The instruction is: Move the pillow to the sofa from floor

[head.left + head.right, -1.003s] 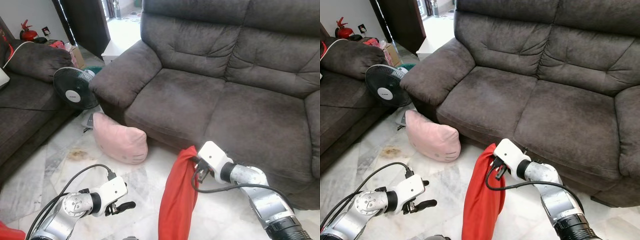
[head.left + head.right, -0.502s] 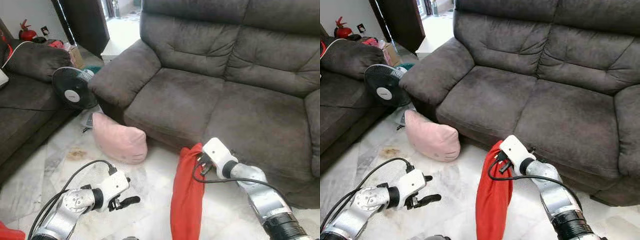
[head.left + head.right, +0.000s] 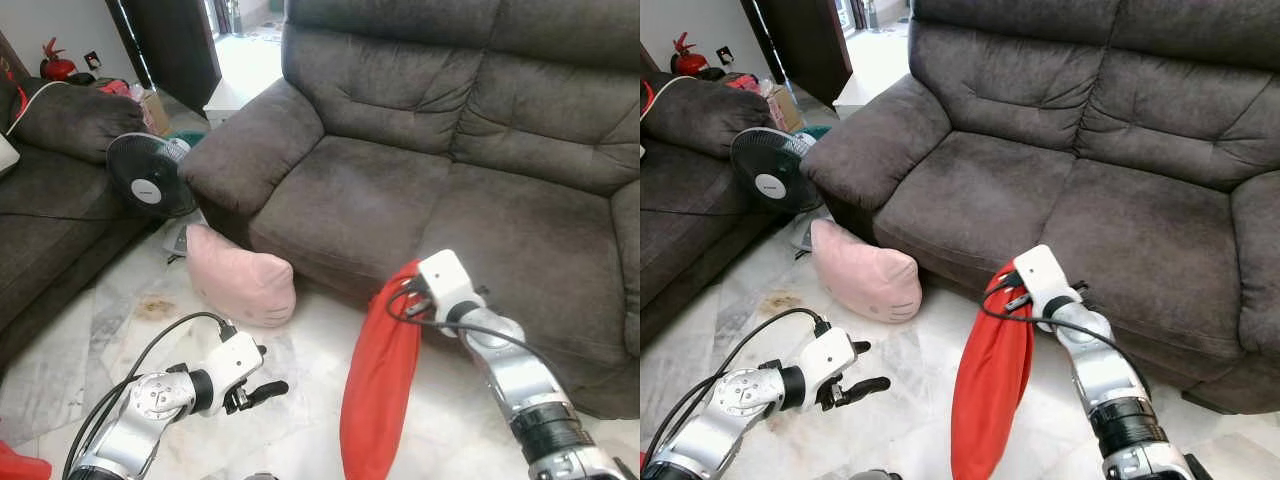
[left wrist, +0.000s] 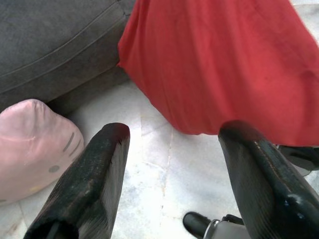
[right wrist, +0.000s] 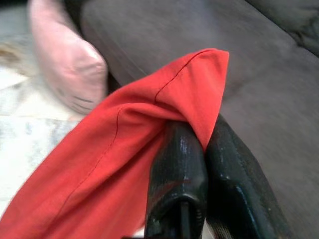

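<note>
A red pillow hangs limp from my right gripper, which is shut on its top corner just in front of the dark grey sofa's seat edge. The pillow's lower end reaches down toward the marble floor. My left gripper is open, low over the floor to the left of the red pillow, its two black fingers spread with nothing between them. A pink pillow with a cat face lies on the floor against the sofa's front, below the left armrest.
A black standing fan stands left of the sofa armrest. A second dark sofa runs along the left side. A white low table and a dark door are behind. A stain marks the floor.
My right gripper has moved the red pillow's corner slightly to the right, closer to the sofa seat. The left gripper has edged slightly right.
</note>
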You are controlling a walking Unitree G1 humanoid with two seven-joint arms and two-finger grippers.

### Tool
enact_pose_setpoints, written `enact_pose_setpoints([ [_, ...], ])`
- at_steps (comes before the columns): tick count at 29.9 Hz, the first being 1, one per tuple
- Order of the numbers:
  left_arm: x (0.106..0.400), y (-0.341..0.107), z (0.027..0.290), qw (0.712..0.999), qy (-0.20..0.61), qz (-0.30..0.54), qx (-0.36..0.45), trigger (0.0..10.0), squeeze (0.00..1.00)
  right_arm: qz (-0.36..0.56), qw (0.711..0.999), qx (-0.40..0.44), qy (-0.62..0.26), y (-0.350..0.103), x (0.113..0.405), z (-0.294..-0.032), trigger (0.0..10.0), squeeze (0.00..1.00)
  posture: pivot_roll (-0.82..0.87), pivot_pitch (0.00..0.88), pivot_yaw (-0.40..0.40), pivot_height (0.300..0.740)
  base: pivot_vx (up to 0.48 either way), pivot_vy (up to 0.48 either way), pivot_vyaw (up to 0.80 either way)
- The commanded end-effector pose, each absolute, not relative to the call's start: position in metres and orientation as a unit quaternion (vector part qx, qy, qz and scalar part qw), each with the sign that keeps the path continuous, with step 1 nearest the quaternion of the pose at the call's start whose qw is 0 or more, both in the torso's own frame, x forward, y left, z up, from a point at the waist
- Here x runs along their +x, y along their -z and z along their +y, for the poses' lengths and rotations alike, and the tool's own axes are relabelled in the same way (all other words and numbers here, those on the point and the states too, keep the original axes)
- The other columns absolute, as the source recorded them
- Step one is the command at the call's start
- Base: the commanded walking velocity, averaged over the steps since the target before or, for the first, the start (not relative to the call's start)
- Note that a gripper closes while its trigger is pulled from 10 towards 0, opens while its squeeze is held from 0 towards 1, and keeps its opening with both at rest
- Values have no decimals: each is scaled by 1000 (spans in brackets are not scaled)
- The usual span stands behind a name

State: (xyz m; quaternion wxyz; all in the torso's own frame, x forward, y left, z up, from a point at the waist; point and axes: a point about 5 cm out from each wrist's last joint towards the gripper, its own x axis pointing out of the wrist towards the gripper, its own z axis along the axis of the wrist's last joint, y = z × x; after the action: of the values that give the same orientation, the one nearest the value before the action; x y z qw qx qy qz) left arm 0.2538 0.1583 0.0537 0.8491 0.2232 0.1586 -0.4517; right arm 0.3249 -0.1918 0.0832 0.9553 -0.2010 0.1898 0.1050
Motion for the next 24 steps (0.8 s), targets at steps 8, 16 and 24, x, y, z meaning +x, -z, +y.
enact_pose_setpoints([
  [8,253,-52,160,854,441,164,222,10000,0,207,945,-254,-18,-88,328,-222,10000,0,113,51,21,740,0,0,0],
  [16,252,-51,160,852,443,168,221,10000,0,261,933,-247,30,-66,316,-237,10000,0,117,53,21,740,0,0,0],
  [24,251,-49,160,849,445,173,225,10000,0,309,911,-265,70,-45,297,-257,10000,0,112,60,21,740,0,0,0],
])
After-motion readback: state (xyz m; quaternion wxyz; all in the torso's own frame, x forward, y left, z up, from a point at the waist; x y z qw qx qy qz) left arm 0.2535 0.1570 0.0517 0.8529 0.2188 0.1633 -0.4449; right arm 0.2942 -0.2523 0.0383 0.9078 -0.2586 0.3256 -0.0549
